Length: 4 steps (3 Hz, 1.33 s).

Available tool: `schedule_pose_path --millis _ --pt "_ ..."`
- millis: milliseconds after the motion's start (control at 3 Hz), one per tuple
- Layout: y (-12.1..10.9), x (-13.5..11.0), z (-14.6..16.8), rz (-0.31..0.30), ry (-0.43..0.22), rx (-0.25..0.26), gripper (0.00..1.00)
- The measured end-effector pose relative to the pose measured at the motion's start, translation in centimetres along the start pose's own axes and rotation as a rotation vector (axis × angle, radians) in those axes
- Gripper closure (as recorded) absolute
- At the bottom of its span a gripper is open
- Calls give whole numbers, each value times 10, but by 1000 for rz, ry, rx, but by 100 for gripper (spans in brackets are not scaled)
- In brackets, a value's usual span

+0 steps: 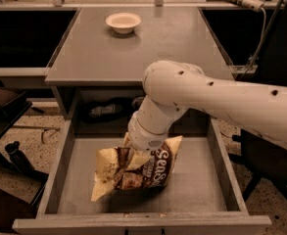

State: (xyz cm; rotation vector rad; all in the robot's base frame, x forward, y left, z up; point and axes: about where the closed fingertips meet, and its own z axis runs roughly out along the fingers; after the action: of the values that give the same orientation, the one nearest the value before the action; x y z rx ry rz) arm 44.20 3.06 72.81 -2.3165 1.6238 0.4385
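Note:
My gripper [136, 152] reaches down into the open grey drawer [198, 185], at the end of the white arm [216, 97] that comes in from the right. It is starting to open at the crumpled top of a yellow and brown chip bag [133, 174]. The bag sits low in the drawer's middle, its lower corner pointing to the front left. The bag hides most of the gripper's fingers.
A white bowl [123, 21] stands at the back of the grey tabletop [172, 43] above the drawer. A dark object [104, 110] lies at the drawer's back under the tabletop. Black furniture [6, 106] stands at the left, and a dark chair [275, 165] at the right.

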Motion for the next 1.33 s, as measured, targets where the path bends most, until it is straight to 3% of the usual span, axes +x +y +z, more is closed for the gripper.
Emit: schedule_pose_path --millis 1000,1333 --pt "0 0 0 0 0 0 14" --pt "0 0 0 0 0 0 0"
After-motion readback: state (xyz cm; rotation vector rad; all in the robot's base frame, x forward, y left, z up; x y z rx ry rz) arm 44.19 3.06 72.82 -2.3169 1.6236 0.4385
